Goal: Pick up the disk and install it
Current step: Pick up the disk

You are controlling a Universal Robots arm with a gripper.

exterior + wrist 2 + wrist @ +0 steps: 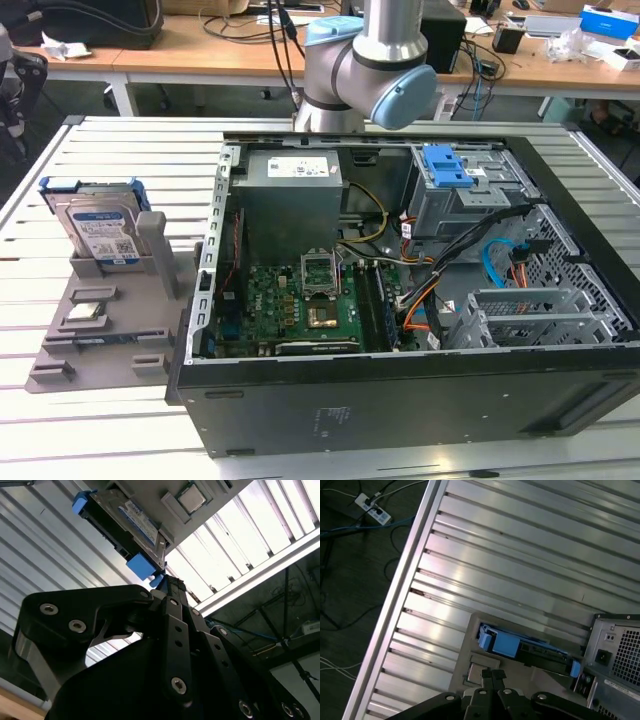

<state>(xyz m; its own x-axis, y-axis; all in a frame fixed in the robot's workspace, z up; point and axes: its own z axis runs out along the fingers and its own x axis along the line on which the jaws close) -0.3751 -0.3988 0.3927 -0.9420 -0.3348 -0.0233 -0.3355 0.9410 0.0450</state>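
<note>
Gripper [492, 673] is empty and its jaws look closed. Disk [522, 649] sits ahead of the tips, apart from them, standing on edge in the gray holder [152, 245]. Chip [191, 498] lies on the same holder just past the disk, and the case [400, 395] is further out. Risks: closed jaws would ram the disk's top edge instead of straddling it. An off-centre grip on the blue rail [141, 566] could slip or tilt the disk. The holder post could snag the jaws. Aim drifting to the chip means the wrong part.
</note>
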